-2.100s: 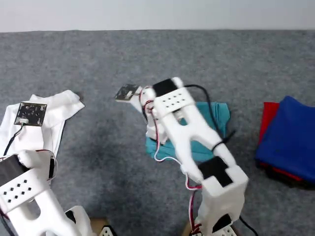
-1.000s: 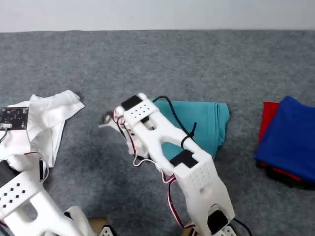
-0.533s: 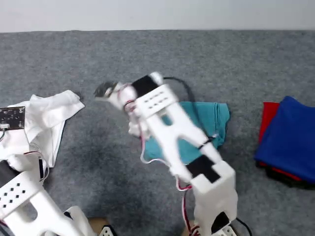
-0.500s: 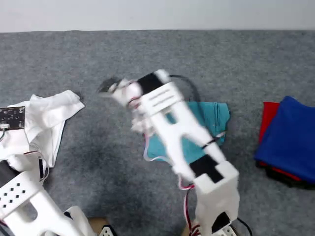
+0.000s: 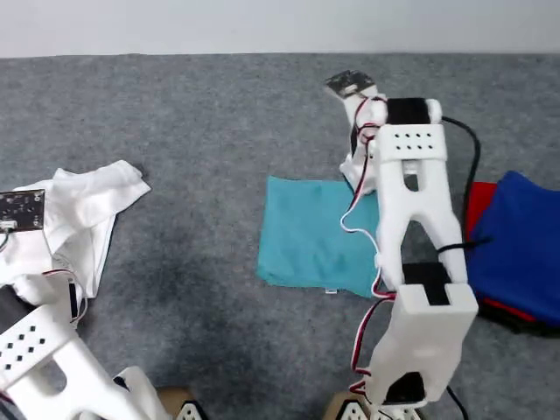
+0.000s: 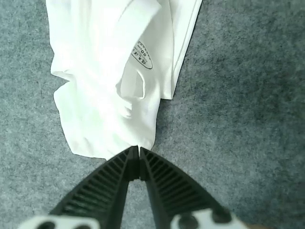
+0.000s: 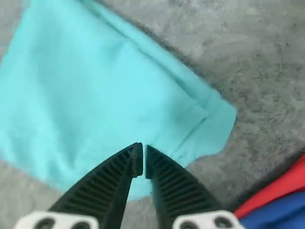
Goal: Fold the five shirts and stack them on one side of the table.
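Teal shirt [image 5: 315,232] lies folded flat approx. mid-desk [image 5: 192,114]. White shirt [image 5: 79,210] sits crumpled at left edge. Blue shirt [image 5: 521,245] is stacked on red shirt [image 5: 477,206] at right edge. Right claw [image 7: 143,162] is over teal shirt near a corner, jaws closed, holding nothing. Left claw [image 6: 138,157] has jaws closed, tips at white shirt's hem; can't tell if fabric's pinched.
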